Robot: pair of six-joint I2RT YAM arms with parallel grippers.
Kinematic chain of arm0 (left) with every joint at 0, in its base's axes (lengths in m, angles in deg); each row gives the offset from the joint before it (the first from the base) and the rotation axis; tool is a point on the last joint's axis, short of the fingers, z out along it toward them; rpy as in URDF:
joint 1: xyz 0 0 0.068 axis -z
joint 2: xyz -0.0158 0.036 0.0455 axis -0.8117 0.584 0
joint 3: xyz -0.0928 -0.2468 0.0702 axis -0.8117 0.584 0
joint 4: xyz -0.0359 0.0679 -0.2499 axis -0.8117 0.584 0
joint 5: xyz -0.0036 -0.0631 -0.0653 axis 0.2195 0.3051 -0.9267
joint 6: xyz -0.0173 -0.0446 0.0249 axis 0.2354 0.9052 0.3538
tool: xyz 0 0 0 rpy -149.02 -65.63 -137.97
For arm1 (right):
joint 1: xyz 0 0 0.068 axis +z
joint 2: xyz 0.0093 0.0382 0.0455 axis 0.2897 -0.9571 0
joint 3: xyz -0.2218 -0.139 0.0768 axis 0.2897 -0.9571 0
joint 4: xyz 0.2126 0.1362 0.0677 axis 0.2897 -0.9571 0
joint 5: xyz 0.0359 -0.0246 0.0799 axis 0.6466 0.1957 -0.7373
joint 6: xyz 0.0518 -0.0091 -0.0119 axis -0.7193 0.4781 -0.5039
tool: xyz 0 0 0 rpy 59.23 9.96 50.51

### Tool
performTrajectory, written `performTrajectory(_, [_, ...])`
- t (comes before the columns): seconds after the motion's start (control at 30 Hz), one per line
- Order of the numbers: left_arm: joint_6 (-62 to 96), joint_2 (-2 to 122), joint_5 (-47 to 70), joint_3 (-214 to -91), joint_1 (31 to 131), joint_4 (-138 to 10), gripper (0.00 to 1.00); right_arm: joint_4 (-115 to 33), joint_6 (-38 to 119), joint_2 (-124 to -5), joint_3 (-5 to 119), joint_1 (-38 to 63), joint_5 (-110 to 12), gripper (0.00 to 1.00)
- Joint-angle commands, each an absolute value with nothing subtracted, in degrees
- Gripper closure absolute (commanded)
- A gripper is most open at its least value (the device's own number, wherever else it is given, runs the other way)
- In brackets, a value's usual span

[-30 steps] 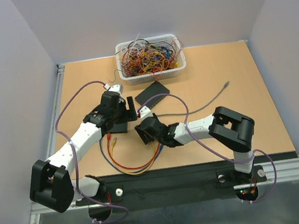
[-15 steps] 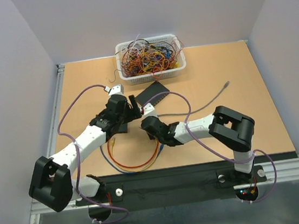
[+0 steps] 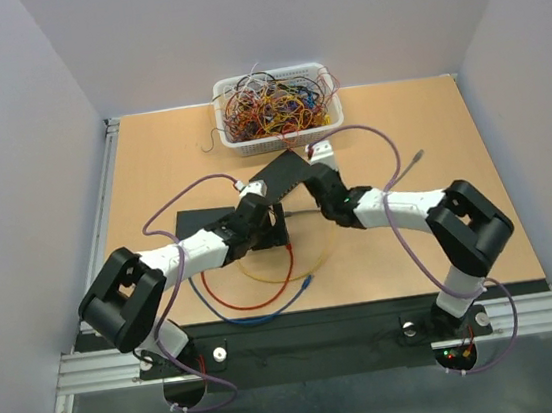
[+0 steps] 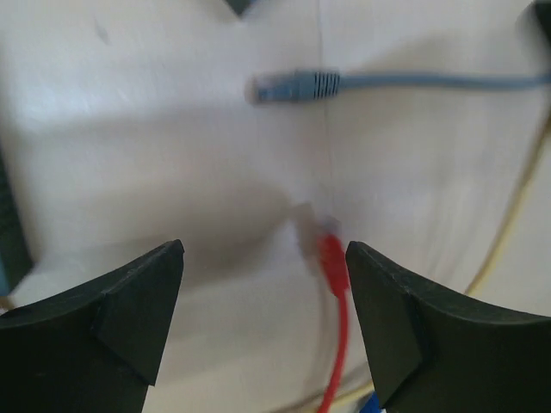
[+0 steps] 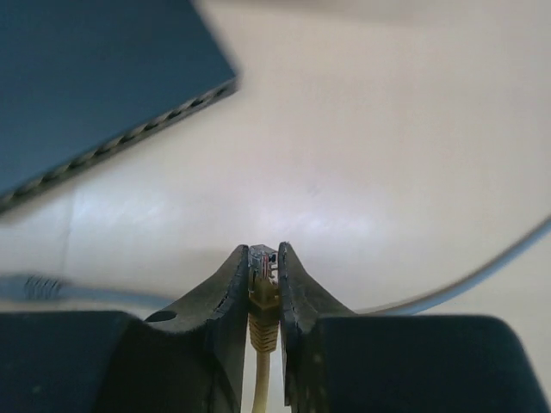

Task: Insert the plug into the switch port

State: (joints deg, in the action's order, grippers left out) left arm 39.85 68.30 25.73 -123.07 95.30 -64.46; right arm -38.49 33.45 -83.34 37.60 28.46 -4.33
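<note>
A: Right hand [image 5: 263,252]?
B: Clenched on the yellow plug [image 5: 262,280]. Pinched between both fingertips, tip poking forward, yellow cable trailing back under the palm.
A: Switch port [image 5: 129,138]?
B: Row of sockets along the near edge of the black switch box [image 5: 86,69]. Ahead of that hand and off to its left, edge running slantwise. Bare bench [image 5: 387,129] between plug tip and sockets, so no contact.
A: Left hand [image 4: 263,254]?
B: Released. Fingers spread wide, nothing between them, palm facing down at the bench.
A: Anything in front of it?
B: Red-booted plug [image 4: 331,258] with a clear tip, lying just ahead, nearer the right finger. Grey plug [image 4: 293,86] farther ahead, cable running off to the right.
A: From the top camera?
B: Both wrists close together by the switch box, mid-bench. White basket [image 3: 249,147] of tangled wires just beyond the box. Red cable loop [image 3: 229,303] behind the left hand, toward the arm bases.
</note>
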Motion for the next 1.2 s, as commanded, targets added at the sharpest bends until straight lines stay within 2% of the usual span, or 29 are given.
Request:
performTrajectory(0.0, [40.2, 69.2, 24.6, -121.9, 96.7, -63.3, 0.12, -34.8, 35.9, -76.4, 36.0, 24.9, 0.9, 1.0])
performTrajectory(0.33, [39.6, 70.6, 28.3, -121.5, 95.8, -62.0, 0.12, -36.6, 34.3, -68.9, 31.2, 18.2, 3.5, 1.0])
performTrajectory(0.53, [36.6, 68.6, 26.8, -120.6, 89.4, -59.5, 0.11, -43.8, 31.2, -68.5, 31.8, 8.8, 3.2, 1.0])
performTrajectory(0.83, [33.4, 69.7, 27.0, -123.1, 79.1, -55.0, 0.1, -44.2, 28.4, -64.1, 30.4, -1.0, -0.7, 1.0])
performTrajectory(0.97, [32.0, 70.1, 26.2, -125.3, 75.9, -52.2, 0.09, -44.2, 27.1, -63.6, 31.1, -8.4, -5.5, 1.0])
performTrajectory(1.17, [27.1, 70.0, 27.9, -131.1, 69.8, -47.1, 0.08, -44.2, 25.6, -63.9, 30.3, -10.5, -9.5, 1.0])
